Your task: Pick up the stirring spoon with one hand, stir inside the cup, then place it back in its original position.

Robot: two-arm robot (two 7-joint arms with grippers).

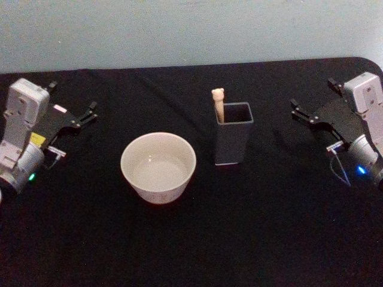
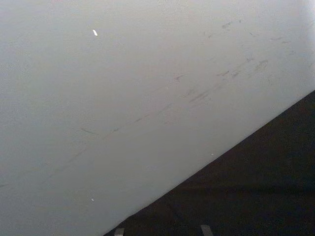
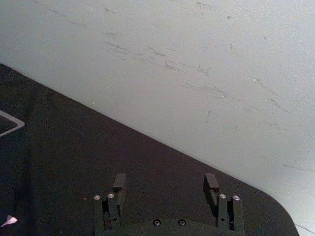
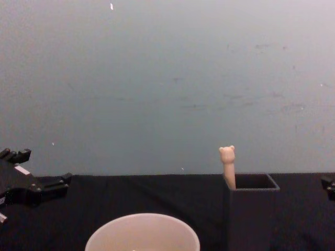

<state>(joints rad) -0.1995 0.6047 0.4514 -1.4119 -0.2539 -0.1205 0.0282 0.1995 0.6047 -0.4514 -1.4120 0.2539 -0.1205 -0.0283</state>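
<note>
Near the table's [image 1: 191,251] middle, the stirring spoon [image 1: 218,101] stands in the holder's [image 1: 231,140] rear-left corner, right of the cup [image 1: 157,194]. It looks light, stiff and slippery, so pinch just under the bear head. The left gripper [image 4: 42,168] at the left edge and the right gripper [image 3: 165,182] at the right edge are both spread and empty.

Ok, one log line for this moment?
stage: nothing grasped | stirring spoon: upright in holder, bear head up | cup: left of holder | left gripper: open, far left | right gripper: open, far right
</note>
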